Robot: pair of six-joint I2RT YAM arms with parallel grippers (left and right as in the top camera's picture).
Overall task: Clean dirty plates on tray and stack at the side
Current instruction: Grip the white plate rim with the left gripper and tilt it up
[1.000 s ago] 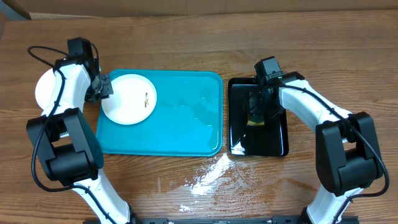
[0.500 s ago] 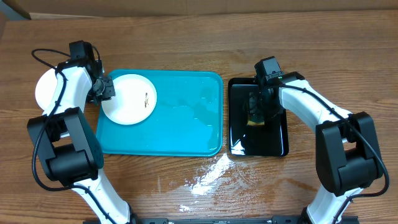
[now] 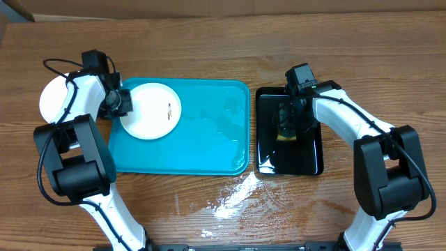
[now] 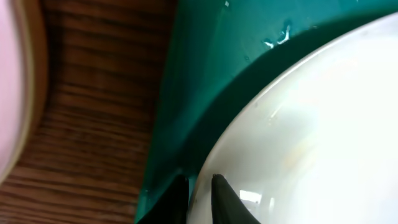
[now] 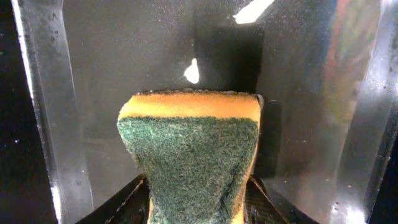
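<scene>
A white plate [image 3: 153, 110] with a few dark specks lies at the back left of the turquoise tray [image 3: 202, 139]. My left gripper [image 3: 122, 103] is shut on the plate's left rim; in the left wrist view the two black fingertips [image 4: 199, 193] pinch the white rim [image 4: 311, 124] over the tray's edge [image 4: 186, 93]. Another white plate [image 3: 49, 100] lies on the table left of the tray. My right gripper [image 3: 287, 120] is shut on a green and yellow sponge [image 5: 189, 155] over the black tray [image 3: 306, 153].
The glossy black tray stands right of the turquoise tray. A wet patch [image 3: 233, 199] spreads on the wooden table in front of the trays. A cardboard wall [image 3: 223, 5] runs along the back edge.
My left gripper has moved right with the plate, sliding it further onto the tray. The right arm has not moved.
</scene>
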